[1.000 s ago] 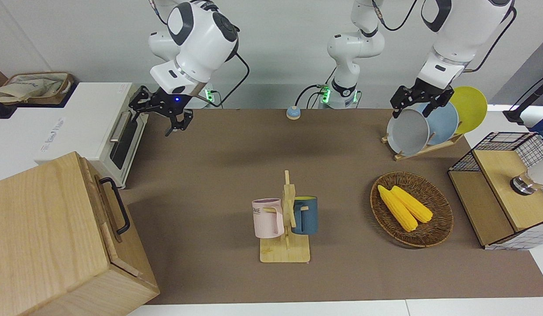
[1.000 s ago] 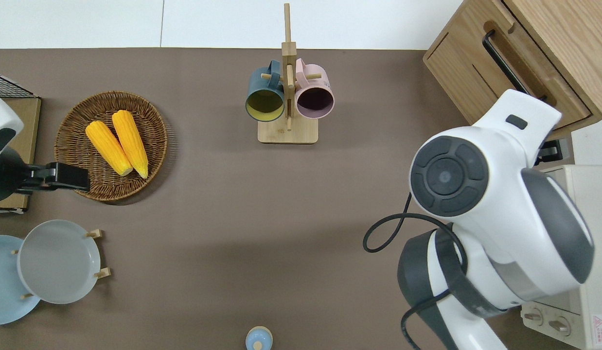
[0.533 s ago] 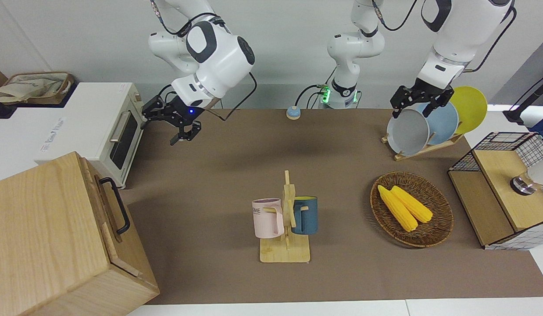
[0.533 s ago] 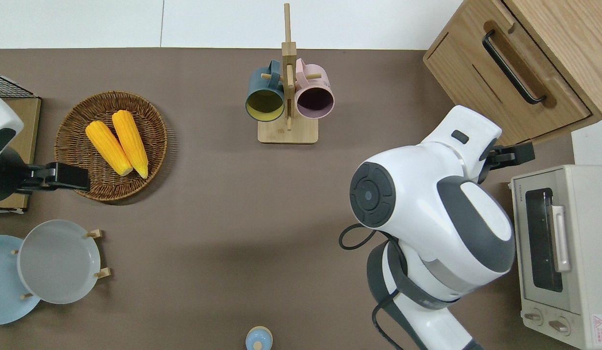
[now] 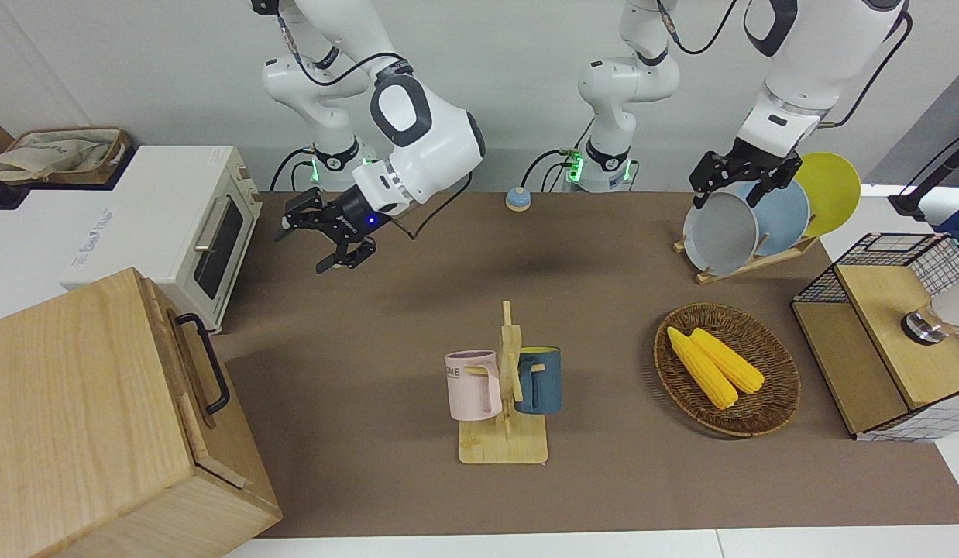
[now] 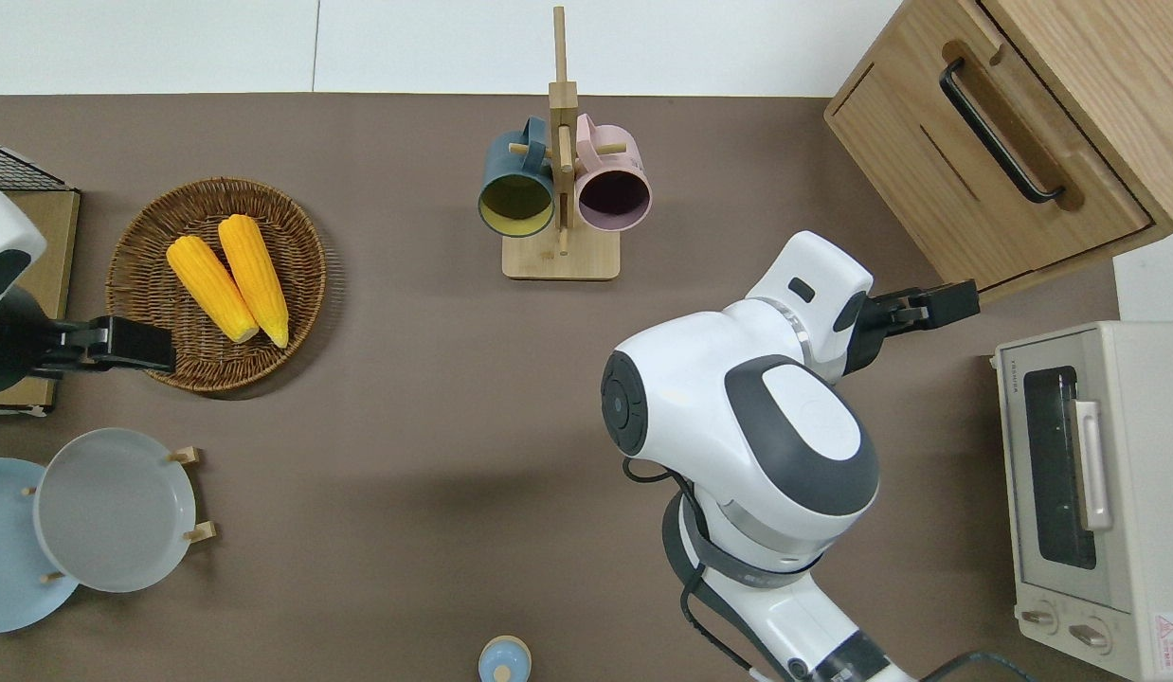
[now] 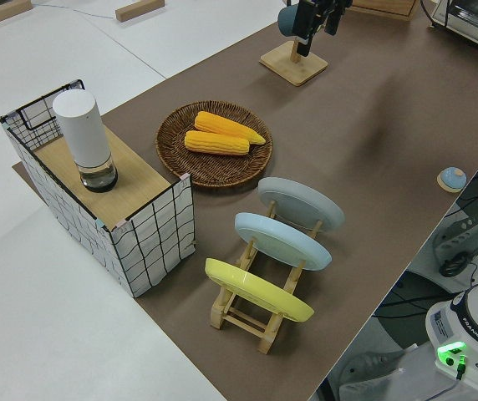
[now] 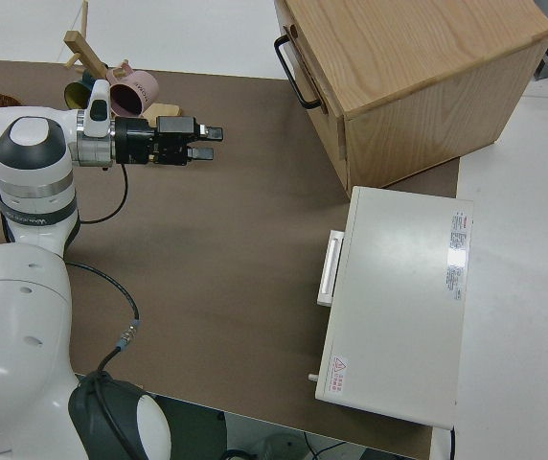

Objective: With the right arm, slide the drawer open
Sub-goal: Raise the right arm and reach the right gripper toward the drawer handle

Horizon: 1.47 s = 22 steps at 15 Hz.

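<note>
Swinging away from the toaster oven point(image 6: 1089, 493) since a second ago, the right gripper point(image 6: 961, 301) now hangs over bare mat with its fingers wide apart, holding nothing, while the left arm is parked. From it, the shut drawer point(image 6: 984, 180) lies farther from the robots, toward the right arm's end, in the wooden cabinet. Its black handle point(image 6: 996, 133) runs diagonally, and the drawer front faces the table's middle.
</note>
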Tool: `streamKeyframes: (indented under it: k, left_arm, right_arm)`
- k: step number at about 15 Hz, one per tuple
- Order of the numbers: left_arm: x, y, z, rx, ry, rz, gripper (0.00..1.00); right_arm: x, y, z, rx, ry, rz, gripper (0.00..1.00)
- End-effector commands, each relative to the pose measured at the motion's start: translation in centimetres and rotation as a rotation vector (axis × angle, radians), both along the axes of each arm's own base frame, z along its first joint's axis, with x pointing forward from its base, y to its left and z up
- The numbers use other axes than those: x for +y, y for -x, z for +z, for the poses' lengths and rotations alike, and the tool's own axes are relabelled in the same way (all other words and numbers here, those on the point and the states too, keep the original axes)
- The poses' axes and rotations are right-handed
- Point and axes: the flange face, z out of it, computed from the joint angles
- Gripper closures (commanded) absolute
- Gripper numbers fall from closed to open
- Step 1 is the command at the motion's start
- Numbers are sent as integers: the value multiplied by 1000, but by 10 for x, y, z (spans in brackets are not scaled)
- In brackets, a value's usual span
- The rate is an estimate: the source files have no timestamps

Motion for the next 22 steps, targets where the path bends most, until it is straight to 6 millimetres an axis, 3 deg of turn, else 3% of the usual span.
streamKeyframes:
  k: [1,3,9,14,22]
  left_arm:
    - [1,3,4,-4,-13,-8,2]
    - [0,3,4,-4,-13,-10,2]
    - [1,3,4,-4,-13,-7,2]
    - [1,3,4,-4,-13,-8,2]
    - [1,3,4,-4,-13,-8,5]
  right_arm:
    - [-1,-2,-12,-21,127,16,19]
    - [-4,-4,-30,31,256,89,17]
    - [-4,-11,-46,113,357,153,17]
    - [0,-16,-50,175,476,206,19]
    - [-20,-35,-58,245,553,253,19]
